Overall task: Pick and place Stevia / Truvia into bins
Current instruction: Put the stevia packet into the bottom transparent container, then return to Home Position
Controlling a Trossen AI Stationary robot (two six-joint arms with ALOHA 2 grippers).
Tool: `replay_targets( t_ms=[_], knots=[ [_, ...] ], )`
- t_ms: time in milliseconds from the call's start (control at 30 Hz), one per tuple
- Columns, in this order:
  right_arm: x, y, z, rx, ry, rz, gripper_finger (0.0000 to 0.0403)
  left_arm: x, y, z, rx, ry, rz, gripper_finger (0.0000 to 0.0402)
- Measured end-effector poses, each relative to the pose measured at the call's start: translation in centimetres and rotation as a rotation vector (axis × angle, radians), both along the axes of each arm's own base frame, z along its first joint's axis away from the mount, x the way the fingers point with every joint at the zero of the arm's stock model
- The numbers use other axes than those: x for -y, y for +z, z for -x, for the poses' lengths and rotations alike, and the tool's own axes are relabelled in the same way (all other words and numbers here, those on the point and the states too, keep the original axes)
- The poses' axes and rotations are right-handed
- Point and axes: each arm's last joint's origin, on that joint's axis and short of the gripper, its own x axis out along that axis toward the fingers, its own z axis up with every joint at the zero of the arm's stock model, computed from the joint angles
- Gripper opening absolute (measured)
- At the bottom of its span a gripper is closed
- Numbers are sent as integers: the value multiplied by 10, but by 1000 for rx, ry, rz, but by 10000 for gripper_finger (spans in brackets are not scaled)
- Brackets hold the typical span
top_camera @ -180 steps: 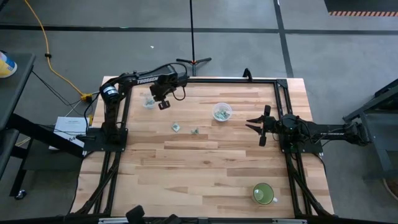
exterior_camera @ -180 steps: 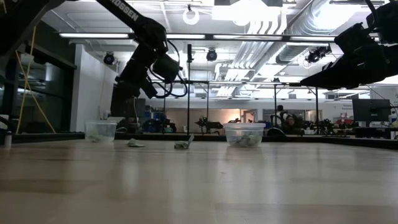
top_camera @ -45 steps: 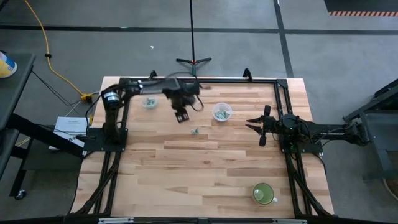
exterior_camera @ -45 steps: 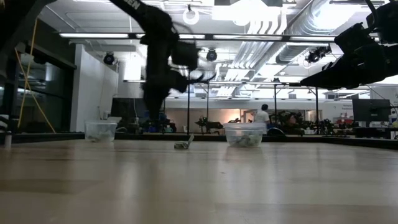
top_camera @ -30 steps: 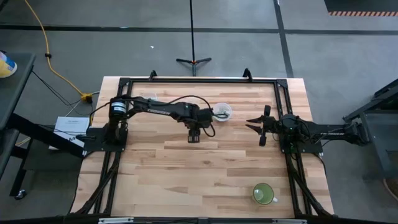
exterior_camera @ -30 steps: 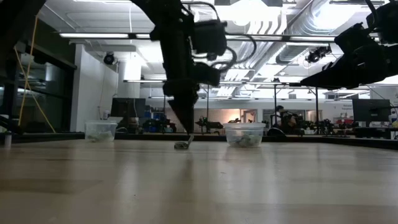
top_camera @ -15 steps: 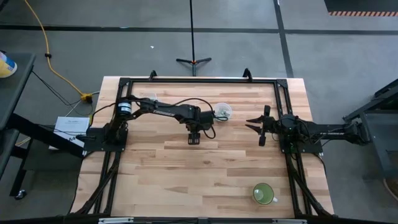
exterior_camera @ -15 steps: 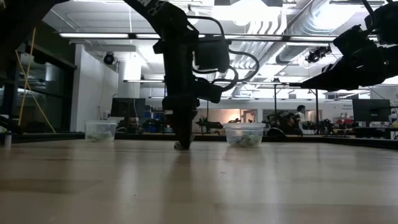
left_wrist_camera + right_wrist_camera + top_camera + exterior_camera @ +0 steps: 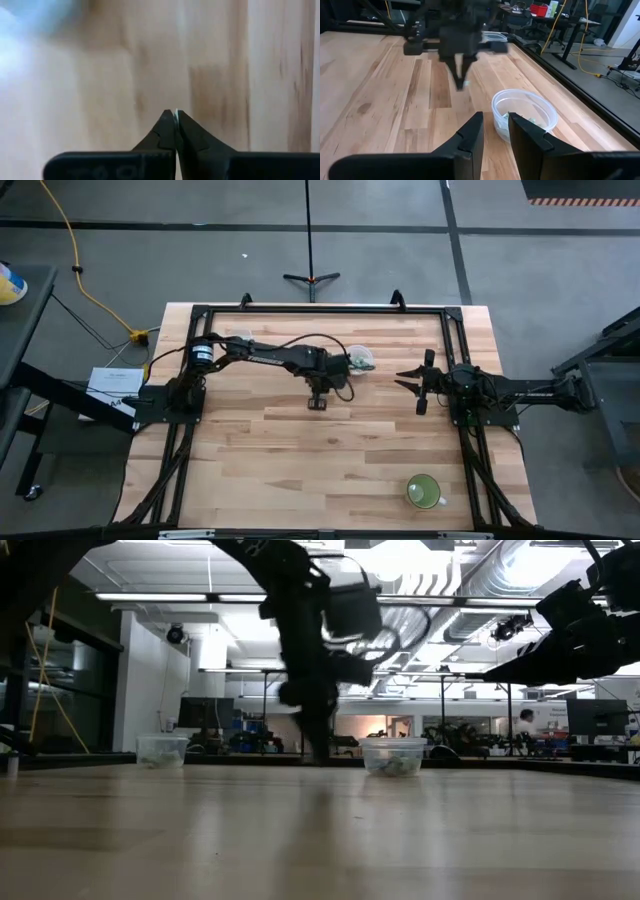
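My left gripper (image 9: 318,402) reaches over the table's middle, just left of the right clear cup (image 9: 362,358), and is shut on one pale Stevia packet (image 9: 465,83). The left wrist view shows only a thin white sliver of the packet (image 9: 176,114) between the closed fingertips. The right cup (image 9: 524,116) stands on its base and holds several packets. The left cup (image 9: 162,750) stands near the far left, also with packets inside. My right gripper (image 9: 412,385) waits open at the right side, above the table. My left gripper pinches the Stevia packet's edge (image 9: 176,114) between its two fingertips, coming from above and pointing down. The packet (image 9: 465,83) sticks out just below the tips, close over the wood. Whether it still touches the table I cannot tell.
A green mug (image 9: 423,492) stands near the table's near right corner. A black frame (image 9: 320,308) runs along the far edge and both sides. Bare wood spreads across the middle and the near half of the table.
My left gripper came down on a packet lying at the table's middle and took hold of it. It then moved a little toward the right cup. The packet no longer lies on the table where it was.
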Motion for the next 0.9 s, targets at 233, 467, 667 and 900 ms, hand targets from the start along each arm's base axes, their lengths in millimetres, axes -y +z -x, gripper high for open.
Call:
replay_targets(
  t_ms=[233, 467, 667, 900],
  knots=[
    [0, 0, 0, 4, 0, 0, 83, -8, 38, -32, 293, 18, -125, 45],
    [0, 0, 0, 4, 0, 0, 83, -31, 42, -44, 448, 35, -185, 32],
    [0, 0, 0, 3, 0, 0, 83, -60, 26, -45, 440, 94, -166, 79],
    [0, 0, 0, 2, 1, 4, 83, -66, 22, -44, 466, 112, -45, 147]
  ],
)
